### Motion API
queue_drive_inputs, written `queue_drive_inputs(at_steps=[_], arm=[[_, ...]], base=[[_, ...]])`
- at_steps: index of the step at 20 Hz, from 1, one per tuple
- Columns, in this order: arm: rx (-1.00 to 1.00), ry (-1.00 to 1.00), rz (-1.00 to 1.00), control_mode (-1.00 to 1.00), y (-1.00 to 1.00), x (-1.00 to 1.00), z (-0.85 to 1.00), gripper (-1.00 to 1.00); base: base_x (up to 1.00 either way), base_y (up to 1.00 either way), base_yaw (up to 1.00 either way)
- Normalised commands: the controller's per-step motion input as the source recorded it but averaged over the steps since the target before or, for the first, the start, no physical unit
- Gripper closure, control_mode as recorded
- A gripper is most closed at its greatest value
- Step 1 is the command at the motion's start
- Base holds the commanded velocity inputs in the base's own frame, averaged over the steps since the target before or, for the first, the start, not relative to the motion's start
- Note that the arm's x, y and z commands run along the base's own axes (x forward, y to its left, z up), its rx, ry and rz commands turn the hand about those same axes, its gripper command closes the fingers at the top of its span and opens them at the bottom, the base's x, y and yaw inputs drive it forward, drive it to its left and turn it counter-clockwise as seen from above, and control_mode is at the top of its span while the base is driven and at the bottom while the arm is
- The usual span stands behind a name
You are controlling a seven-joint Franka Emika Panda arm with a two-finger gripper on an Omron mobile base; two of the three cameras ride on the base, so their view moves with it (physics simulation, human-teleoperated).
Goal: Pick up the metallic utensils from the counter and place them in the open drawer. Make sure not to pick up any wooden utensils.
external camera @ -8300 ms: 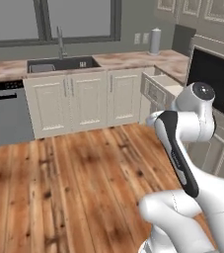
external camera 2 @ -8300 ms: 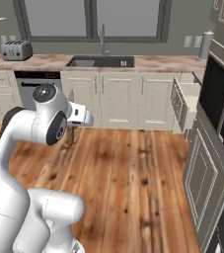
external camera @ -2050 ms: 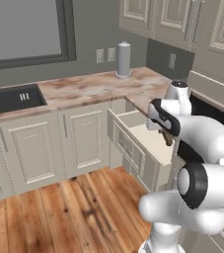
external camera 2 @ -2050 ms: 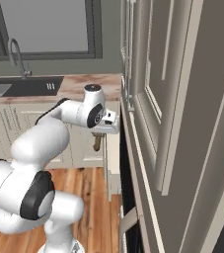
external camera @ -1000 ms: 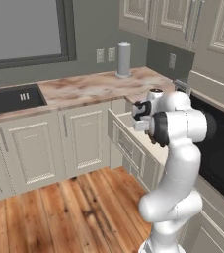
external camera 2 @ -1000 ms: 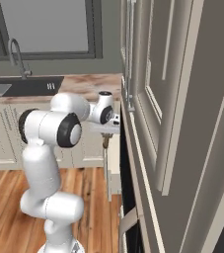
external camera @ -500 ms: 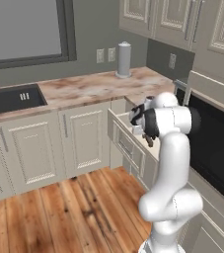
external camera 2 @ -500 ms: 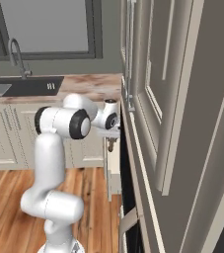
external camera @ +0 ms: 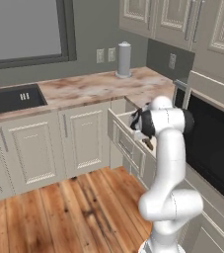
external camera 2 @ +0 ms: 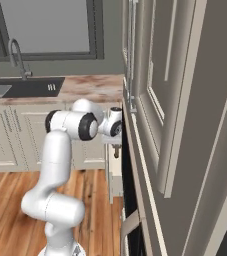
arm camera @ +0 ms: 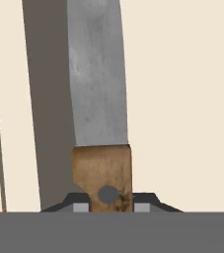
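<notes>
The knife (arm camera: 99, 99) is hanging blade-forward from the claw (arm camera: 103, 205), its brown handle pinched between the two dark fingertips (arm camera: 79, 203) while the grey blade is reaching out over the pale inside of the drawer (arm camera: 182, 99) (the shaded inner wall of the drawer is showing just beside it). The claw is clenched on the knife handle, so the knife is sitting above the drawer rather than on the tabletop (external camera: 98, 86).

In the left base view the claw (external camera: 137, 122) is hovering over the open drawer (external camera: 126, 143), which is sticking out from the cream cabinets below the corner of the marbled tabletop, and a bit of the brown handle (external camera: 148, 144) is showing beside the white arm. A grey cylinder (external camera: 124, 59) is standing upright near the back wall, and a dark sink (external camera: 12, 98) is lying at the left end.
</notes>
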Motion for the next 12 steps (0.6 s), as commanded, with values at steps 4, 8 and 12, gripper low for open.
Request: queue_drive_inputs(at_steps=[4, 8, 12], arm=[[0.0, 0.0, 0.03, -1.0, 0.32, 0.0, -0.42, 1.0], [0.01, 0.0, 0.0, -1.0, 0.38, 0.0, -0.26, 1.0], [0.03, 0.0, 0.0, -1.0, 0.57, 0.0, -0.03, 1.0]], base=[[0.0, 0.0, 0.0], [0.0, 0.0, 0.0], [0.0, 0.0, 0.0]])
